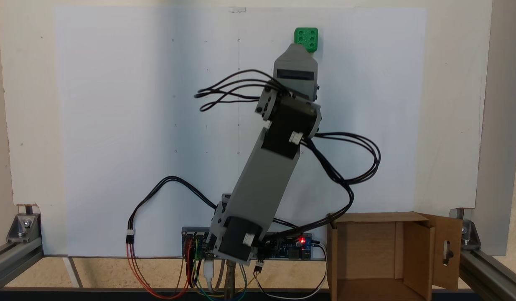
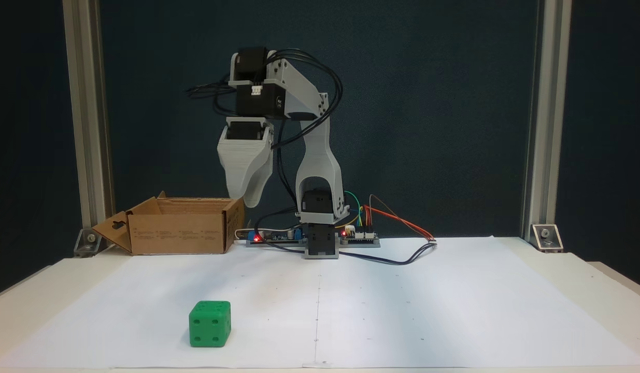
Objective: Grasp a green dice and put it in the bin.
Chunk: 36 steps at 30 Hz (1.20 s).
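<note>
The green dice [image 2: 210, 324] is seen lying on the white paper sheet [image 2: 402, 311], near the front edge of the table, well apart from the arm. In the fixed view from above, the same green dice [image 1: 306, 39] is found at the top of the picture, and its lower edge is partly covered by the grey gripper [image 1: 297, 52]. From this view it could be thought that the two are touching. The front view shows otherwise: there the gripper [image 2: 252, 199] is held high, pointing downward, beside the bin [image 2: 177, 228] and far above the paper.

The bin [image 1: 366, 234] is seen from above as an open cardboard box, with a slot cut in one flap. Its inside is visible in that view, while the front view gives its side wall with print.

That the jaws are slightly spread and not pressed together can be told, because two grey tips are shown with a gap between them.
</note>
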Motion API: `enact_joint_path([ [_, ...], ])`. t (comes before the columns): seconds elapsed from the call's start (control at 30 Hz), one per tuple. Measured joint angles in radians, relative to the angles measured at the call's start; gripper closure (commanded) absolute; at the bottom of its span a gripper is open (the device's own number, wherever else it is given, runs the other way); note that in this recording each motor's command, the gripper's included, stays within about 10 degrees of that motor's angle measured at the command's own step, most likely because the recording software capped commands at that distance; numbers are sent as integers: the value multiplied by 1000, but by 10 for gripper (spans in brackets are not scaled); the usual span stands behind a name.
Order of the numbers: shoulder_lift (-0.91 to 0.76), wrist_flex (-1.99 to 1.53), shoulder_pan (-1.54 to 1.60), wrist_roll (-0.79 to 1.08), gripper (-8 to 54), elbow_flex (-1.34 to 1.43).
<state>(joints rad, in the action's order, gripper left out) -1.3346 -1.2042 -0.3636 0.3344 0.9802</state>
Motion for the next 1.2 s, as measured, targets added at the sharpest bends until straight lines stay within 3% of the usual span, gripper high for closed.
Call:
enact_joint_path([
  [0.67,373,-11,5,0,39,-354],
  [1.2,472,-11,5,0,39,-379],
])
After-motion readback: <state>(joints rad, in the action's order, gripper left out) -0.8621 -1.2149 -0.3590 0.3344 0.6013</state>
